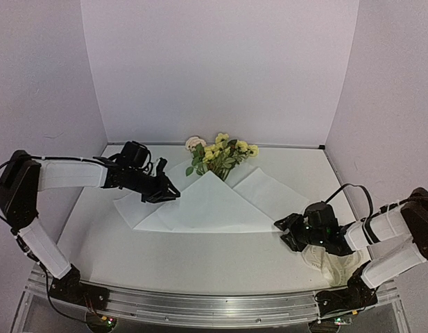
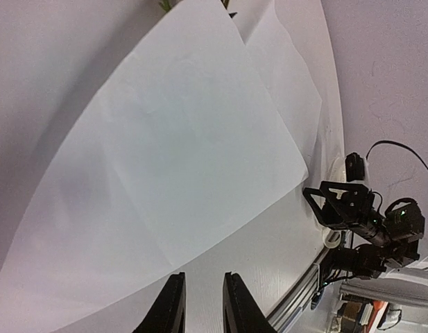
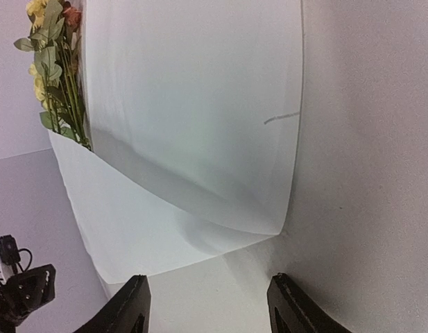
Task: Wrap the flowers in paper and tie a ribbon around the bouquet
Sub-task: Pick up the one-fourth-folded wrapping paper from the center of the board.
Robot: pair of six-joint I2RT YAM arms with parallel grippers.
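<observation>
The white paper (image 1: pixel 207 202) lies across the middle of the table with a flap folded over into a peak. The flowers (image 1: pixel 223 152) stick out from under that peak at the back, yellow blossoms and green leaves. My left gripper (image 1: pixel 169 192) hovers at the paper's left edge, jaws a little apart and empty (image 2: pixel 202 277), just off the sheet (image 2: pixel 193 139). At the sheet's near right corner my right gripper (image 1: pixel 286 229) stands wide open and empty (image 3: pixel 208 279), facing the folded paper (image 3: pixel 193 104) and the flowers (image 3: pixel 54 69). The off-white ribbon (image 1: pixel 330 265) lies bunched under the right arm.
A pale pink-cream rose (image 1: pixel 195 143) lies at the back, left of the bunch. White walls close in the table at the back and both sides. A metal rail (image 1: pixel 200 305) runs along the near edge. The right arm (image 2: pixel 363 215) shows in the left wrist view.
</observation>
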